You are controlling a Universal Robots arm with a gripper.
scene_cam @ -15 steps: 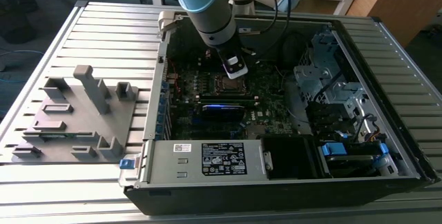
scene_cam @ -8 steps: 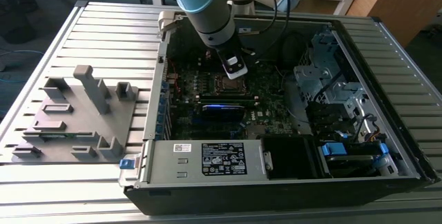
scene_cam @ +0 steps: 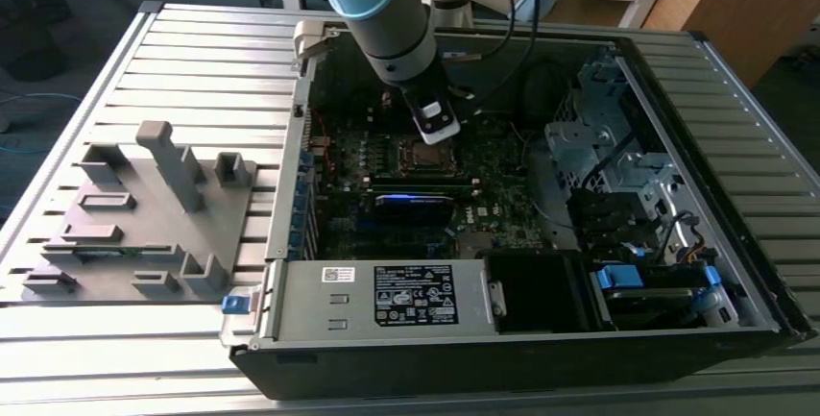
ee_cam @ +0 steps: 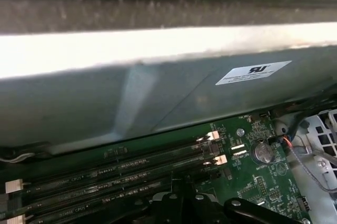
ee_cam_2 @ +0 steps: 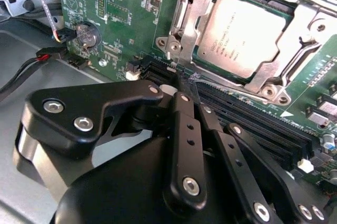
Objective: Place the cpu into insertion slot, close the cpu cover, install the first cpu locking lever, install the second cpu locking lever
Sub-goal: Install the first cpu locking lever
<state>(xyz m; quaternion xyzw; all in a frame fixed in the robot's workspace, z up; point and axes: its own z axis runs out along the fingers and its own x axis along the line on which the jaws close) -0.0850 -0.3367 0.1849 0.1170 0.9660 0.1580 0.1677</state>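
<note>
In the second wrist view the cpu [ee_cam_2: 239,31], a silver-grey square, lies flat in the insertion slot [ee_cam_2: 274,89] on the green motherboard [ee_cam_2: 126,18]. The cpu cover [ee_cam_2: 295,37], a silver frame, lies down over its edges, and a thin wire locking lever [ee_cam_2: 309,52] runs along one side of it. My gripper [ee_cam_2: 182,83] has its black fingers pressed together, nothing visible between them. Their tips hover just off the socket corner, beside a small metal hook [ee_cam_2: 170,55]. In the exterior view my gripper [scene_cam: 439,134] hangs right over the insertion slot [scene_cam: 427,155] inside the open computer case.
Long black memory slots [ee_cam_2: 253,121] run right beside the socket, under my fingers. A coin battery [ee_cam_2: 87,34] and cables [ee_cam_2: 31,66] lie nearby. The case wall [ee_cam: 158,92] rises close by. A grey fixture plate [scene_cam: 134,214] sits at the exterior view's left, outside the case.
</note>
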